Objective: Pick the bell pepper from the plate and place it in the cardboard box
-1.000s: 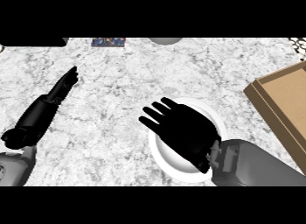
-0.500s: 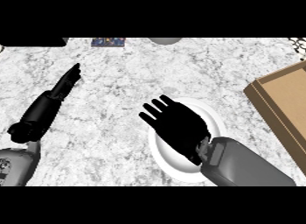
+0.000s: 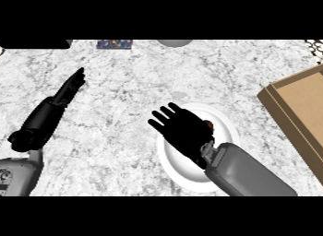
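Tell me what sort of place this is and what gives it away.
Most likely a kitchen counter. The surface is a grey-white marble-patterned counter top; a white plate sits on it under the robot's right hand, and an open cardboard box stands at the right edge.

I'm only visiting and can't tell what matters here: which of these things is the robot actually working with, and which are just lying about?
In the job:
white plate
bell pepper, nearly hidden under the hand
right hand
cardboard box

Lying about:
small dark packet at the far edge
grey round object
left hand, resting
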